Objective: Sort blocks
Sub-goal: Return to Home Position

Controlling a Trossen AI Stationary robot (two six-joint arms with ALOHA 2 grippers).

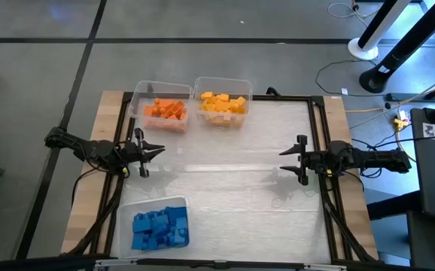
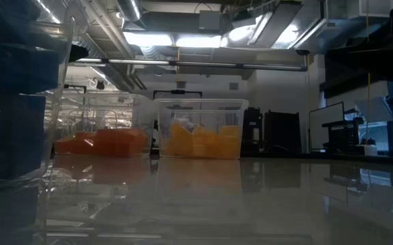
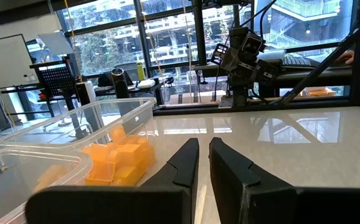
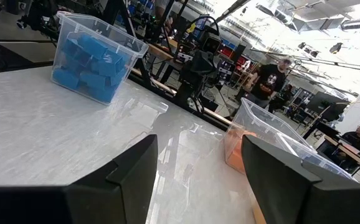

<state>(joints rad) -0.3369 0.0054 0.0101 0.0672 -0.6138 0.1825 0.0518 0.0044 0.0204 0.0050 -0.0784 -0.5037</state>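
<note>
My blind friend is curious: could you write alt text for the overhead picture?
Three clear bins on a pale table hold sorted blocks: orange blocks and yellow blocks side by side at the top, blue blocks at bottom left. The left gripper and right gripper face each other, empty.

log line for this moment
blue blocks, orange blocks, yellow blocks sorted | left pincer shut, empty, left side | right pincer open, empty, right side

- I'm holding the left gripper point(image 3: 203, 143) level, pointing inward, fingers nearly touching.
- I'm holding the right gripper point(image 4: 198, 142) facing it, well apart, fingers partly open.
</note>
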